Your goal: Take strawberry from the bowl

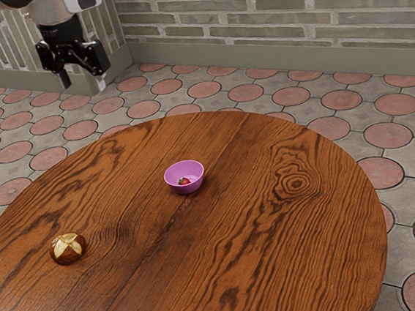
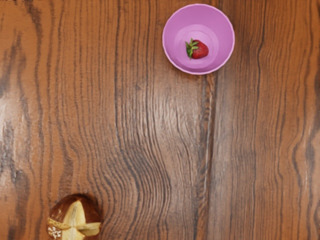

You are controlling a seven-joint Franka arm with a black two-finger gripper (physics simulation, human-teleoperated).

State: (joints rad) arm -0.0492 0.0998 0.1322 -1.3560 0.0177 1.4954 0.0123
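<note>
Evidently high over the far side of the scene, the gripper (image 1: 83,81) hangs toward the exterior view's upper left, its two fingers spread wide with a broad gap between the tips. Well apart from those fingers, and lower down, the strawberry (image 1: 184,181) lies inside the pink bowl (image 1: 187,190), toward the exterior view's right from them. The bowl stands upright on the round wooden table (image 1: 276,252). Nearer the camera, toward the exterior view's left, a brown bun (image 1: 69,248) with a pale cross on top sits on the same wood, well apart from the bowl. Under the table spreads a floor with round pink tiles (image 1: 340,99), and behind it runs a brick wall (image 1: 268,17). The wrist view looks down on the tabletop: the strawberry rests on its side near the middle of the bowl's bottom, green leaves at one end, red flesh at the other, the bowl's wall rising all around it.
</note>
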